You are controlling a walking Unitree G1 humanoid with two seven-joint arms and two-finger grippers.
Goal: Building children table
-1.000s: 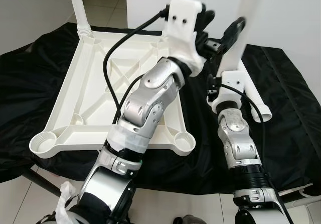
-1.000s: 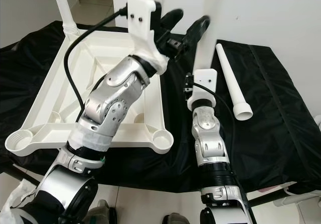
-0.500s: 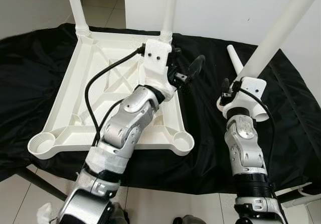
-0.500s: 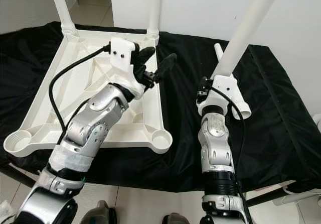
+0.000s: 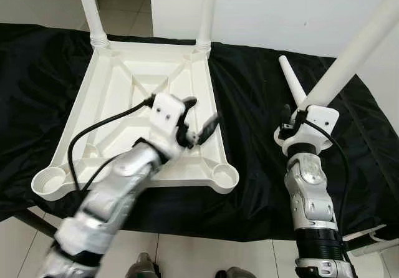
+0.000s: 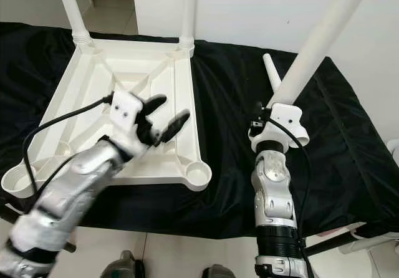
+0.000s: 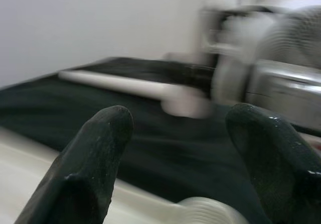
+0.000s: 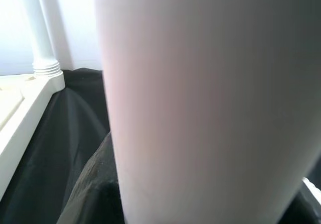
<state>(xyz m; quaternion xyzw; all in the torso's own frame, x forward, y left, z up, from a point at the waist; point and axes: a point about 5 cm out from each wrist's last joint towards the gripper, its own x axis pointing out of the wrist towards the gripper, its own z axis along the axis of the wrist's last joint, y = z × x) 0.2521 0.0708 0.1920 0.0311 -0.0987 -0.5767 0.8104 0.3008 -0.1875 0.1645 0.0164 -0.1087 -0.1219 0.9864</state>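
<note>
No writing, label, brand, number or sign can be read on anything here; the white plastic parts and the black cloth carry no legible marks.

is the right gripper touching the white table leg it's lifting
Touching. In the right wrist view the table leg sits tight against the black finger, and the left eye view shows the right gripper clamped round it.

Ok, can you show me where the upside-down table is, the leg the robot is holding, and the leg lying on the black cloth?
upside-down white tabletop (image 5: pixel 124 97): left eye view, on its ribbed underside.
held table leg (image 5: pixel 358 50): left eye view, on its shaft above the right gripper.
loose table leg (image 5: pixel 293 83): left eye view, mid-shaft on the black cloth.
</note>
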